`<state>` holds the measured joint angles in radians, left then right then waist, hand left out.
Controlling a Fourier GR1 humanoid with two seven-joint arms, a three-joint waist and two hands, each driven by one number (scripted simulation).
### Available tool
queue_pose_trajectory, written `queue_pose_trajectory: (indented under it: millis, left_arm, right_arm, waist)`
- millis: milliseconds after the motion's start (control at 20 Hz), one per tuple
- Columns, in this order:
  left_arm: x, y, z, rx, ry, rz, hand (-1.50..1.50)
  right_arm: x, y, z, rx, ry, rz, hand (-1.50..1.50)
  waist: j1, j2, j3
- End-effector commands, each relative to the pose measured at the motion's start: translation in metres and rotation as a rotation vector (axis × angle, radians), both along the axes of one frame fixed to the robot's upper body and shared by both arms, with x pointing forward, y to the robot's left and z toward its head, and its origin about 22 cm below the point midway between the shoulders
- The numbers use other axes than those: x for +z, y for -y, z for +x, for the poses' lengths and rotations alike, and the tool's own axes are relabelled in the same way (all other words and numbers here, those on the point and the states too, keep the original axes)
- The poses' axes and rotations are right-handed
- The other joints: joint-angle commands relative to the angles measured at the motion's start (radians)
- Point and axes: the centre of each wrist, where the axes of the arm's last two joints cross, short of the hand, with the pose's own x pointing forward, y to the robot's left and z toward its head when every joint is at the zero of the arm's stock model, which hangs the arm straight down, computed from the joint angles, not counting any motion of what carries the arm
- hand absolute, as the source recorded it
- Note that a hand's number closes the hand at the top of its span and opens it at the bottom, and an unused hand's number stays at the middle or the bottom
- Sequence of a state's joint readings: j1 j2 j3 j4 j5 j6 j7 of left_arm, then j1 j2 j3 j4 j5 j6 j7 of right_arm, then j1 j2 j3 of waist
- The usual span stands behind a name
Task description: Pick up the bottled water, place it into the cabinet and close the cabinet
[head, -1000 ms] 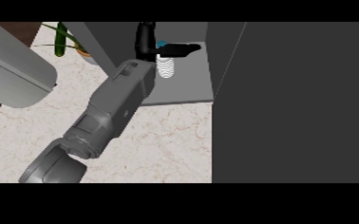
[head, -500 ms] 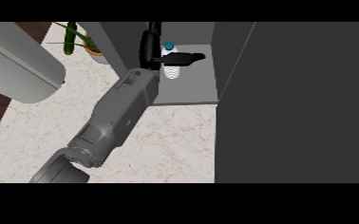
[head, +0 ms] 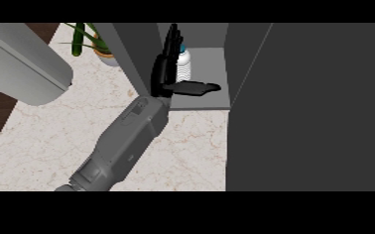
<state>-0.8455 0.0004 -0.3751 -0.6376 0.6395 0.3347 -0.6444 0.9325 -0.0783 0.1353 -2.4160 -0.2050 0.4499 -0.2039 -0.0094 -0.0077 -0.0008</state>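
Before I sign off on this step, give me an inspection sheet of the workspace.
Surface: pale marbled stone counter, bare where visible.
Job's things: clear ribbed plastic water bottle with blue cap stands upright inside the open grey cabinet; broad dark grey panel at right, likely its door.
Clutter: green potted plant; large rounded grey object, unidentifiable.
Hands: black left hand beside the bottle, fingers straight, thumb out; contact unclear. Right hand not seen.
Cables: nothing seen.
Surroundings: dark brown surface past the counter's edge at left.
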Motion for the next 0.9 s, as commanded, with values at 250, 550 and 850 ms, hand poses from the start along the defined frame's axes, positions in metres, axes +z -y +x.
queue_pose_trajectory:
  millis: [250,550,850]
  left_arm:
    - [-0.015,0.018,-0.072,-0.157,0.031,-0.132,-1.50]
    - [-0.003,0.006,-0.107,-0.226,0.029,-0.147,-1.50]
    - [-0.001,-0.034,-0.127,-0.209,-0.011,-0.166,1.50]
  right_arm:
    - [0.026,0.000,-0.010,-0.015,0.049,-0.033,-1.50]
    - [0.033,0.002,-0.004,0.051,0.035,-0.123,-1.50]
    - [0.032,-0.002,-0.003,0.277,0.012,-0.226,1.50]
  waist:
    - [0.007,-0.002,0.001]
    - [0.019,-0.001,0.001]
    - [0.018,-0.003,0.000]
